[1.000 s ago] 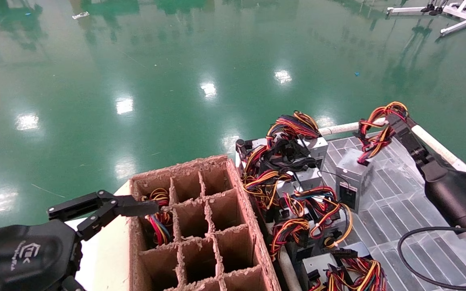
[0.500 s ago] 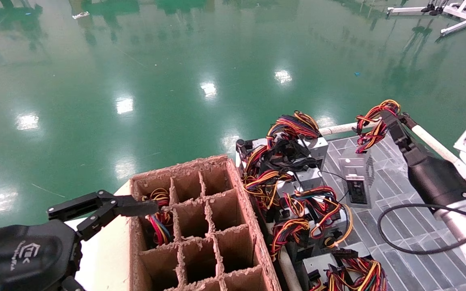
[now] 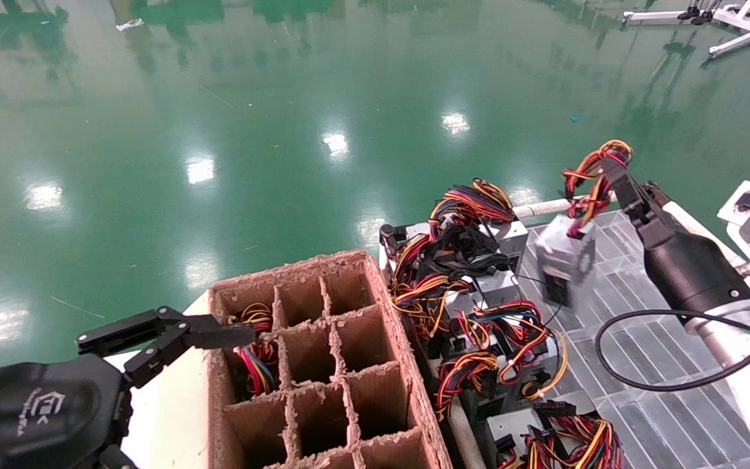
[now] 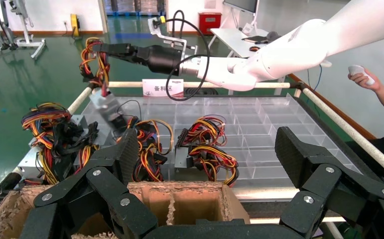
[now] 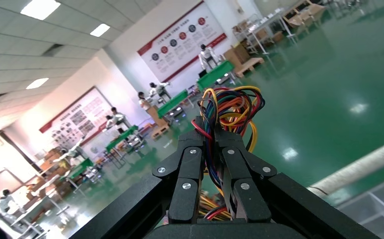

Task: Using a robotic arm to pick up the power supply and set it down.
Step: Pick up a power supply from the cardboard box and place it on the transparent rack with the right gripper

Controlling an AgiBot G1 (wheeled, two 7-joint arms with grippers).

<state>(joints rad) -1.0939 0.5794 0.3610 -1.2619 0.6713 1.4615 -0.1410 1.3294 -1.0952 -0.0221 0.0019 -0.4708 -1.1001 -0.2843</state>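
My right gripper (image 3: 606,170) is shut on the red, yellow and black wire bundle (image 5: 231,105) of a power supply. Its silver-grey box (image 3: 564,251) hangs tilted from those wires just above the clear tray (image 3: 648,326). The left wrist view shows the same box (image 4: 108,106) dangling under the right gripper (image 4: 101,50) on the white robotic arm (image 4: 289,50). My left gripper (image 3: 173,333) stands open and empty at the far left corner of the cardboard divider box (image 3: 391,326).
Several more power supplies with tangled wires (image 3: 472,286) crowd the tray's left side, beside the cardboard box. One cardboard cell holds wires (image 3: 254,358). A white rail (image 3: 544,207) edges the tray at the far side. A person's hand (image 4: 361,77) shows beyond the tray.
My right gripper has risen and shifted left with the wire bundle. The power supply box has come up off the tray and hangs tilted. The left arm has not moved.
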